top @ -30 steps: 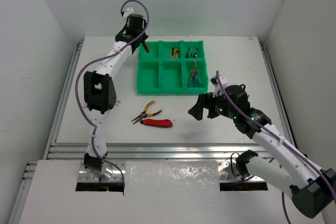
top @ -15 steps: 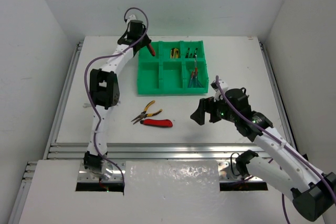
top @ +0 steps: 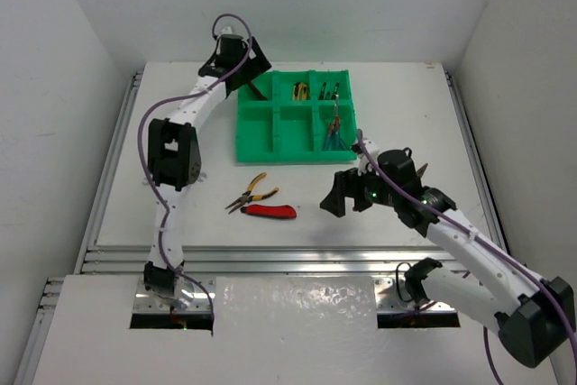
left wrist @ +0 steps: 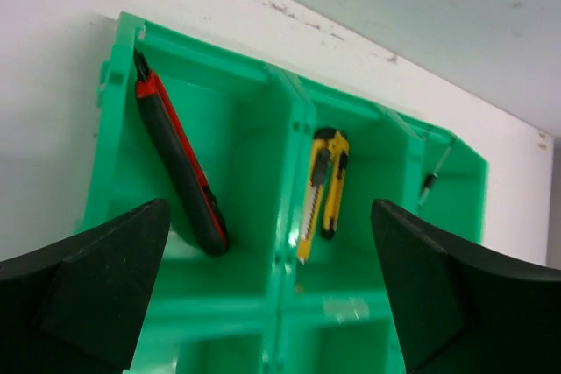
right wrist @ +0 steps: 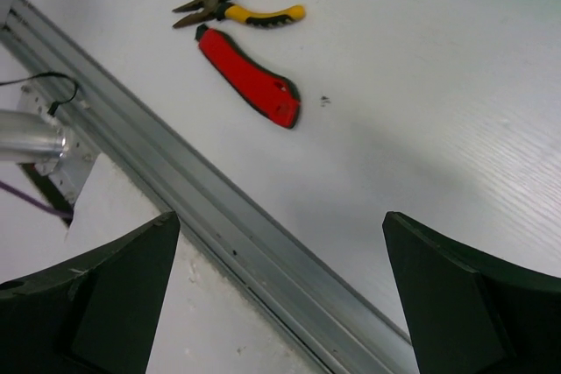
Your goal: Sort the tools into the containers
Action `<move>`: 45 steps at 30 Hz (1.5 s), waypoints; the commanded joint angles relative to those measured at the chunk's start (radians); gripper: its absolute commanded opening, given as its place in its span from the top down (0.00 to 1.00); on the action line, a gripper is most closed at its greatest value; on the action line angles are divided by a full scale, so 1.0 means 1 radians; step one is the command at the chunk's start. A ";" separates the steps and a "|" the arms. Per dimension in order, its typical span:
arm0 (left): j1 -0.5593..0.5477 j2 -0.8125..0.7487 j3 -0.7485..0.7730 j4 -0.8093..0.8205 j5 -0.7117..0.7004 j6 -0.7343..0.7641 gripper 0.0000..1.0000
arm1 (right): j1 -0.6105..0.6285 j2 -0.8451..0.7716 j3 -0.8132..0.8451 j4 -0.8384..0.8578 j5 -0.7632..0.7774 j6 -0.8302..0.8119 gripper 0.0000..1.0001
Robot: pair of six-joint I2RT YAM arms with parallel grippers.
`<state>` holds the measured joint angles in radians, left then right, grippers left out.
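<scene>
The green tray (top: 257, 143) stands at the back of the table. My left gripper (top: 245, 68) hangs open over the tray's far-left corner, nothing between its fingers (left wrist: 88, 295). A red-and-black utility knife (left wrist: 180, 164) leans free in the far-left compartment. A yellow utility knife (left wrist: 323, 186) lies in the far-middle compartment, and a thin screwdriver (left wrist: 432, 179) in the far-right one. On the table in front of the tray lie yellow-handled pliers (top: 251, 192) and a red utility knife (top: 269, 211). My right gripper (top: 347, 188) hovers open to their right, above the table; its wrist view shows the pliers (right wrist: 237, 2) and red knife (right wrist: 250, 89).
More screwdrivers and small tools (top: 334, 131) fill the near-right compartment. A metal rail (right wrist: 237, 234) runs along the table's near edge below my right gripper. White walls close in the table on three sides.
My left gripper has opened and let go of the red-and-black knife, which now leans in the far-left compartment. My right gripper has sunk a little toward the table.
</scene>
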<state>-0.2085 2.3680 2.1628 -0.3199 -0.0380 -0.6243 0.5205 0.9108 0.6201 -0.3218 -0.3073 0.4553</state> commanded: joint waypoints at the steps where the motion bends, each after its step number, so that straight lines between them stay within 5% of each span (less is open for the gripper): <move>1: -0.002 -0.310 -0.050 0.035 0.012 0.040 0.03 | 0.006 0.104 0.030 0.137 -0.156 -0.033 0.01; 4: -0.003 -0.522 -0.162 -0.011 -0.003 0.069 0.01 | 0.068 0.262 0.111 0.188 -0.190 -0.101 0.01; 7: -0.002 -0.775 -0.380 -0.042 -0.023 0.080 0.00 | 0.237 0.472 0.275 0.045 0.055 -0.287 0.04; 11: 0.000 -1.178 -0.758 -0.047 -0.068 0.100 0.00 | 0.349 0.695 0.479 -0.088 0.196 -0.406 0.26; 17: 0.004 -1.536 -1.076 -0.067 -0.028 0.152 0.00 | 0.443 0.947 0.659 -0.175 0.309 -0.541 0.17; 26: 0.004 -1.687 -1.081 -0.255 -0.126 0.279 0.00 | 0.443 1.140 0.768 -0.243 0.263 -0.600 0.24; 34: 0.003 -1.725 -1.078 -0.288 -0.089 0.284 0.00 | 0.452 1.084 0.663 -0.264 0.165 -0.589 0.76; 41: 0.004 -1.787 -1.215 -0.174 0.032 0.114 0.00 | 0.455 0.752 0.440 -0.046 -0.016 -0.564 0.84; 45: 0.004 -1.784 -1.401 0.008 0.264 -0.043 0.00 | 0.434 0.584 0.336 0.116 -0.018 -0.471 0.81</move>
<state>-0.2081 0.5735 0.8619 -0.4747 0.0299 -0.5220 0.9680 1.5909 0.9722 -0.4244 -0.2668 -0.0906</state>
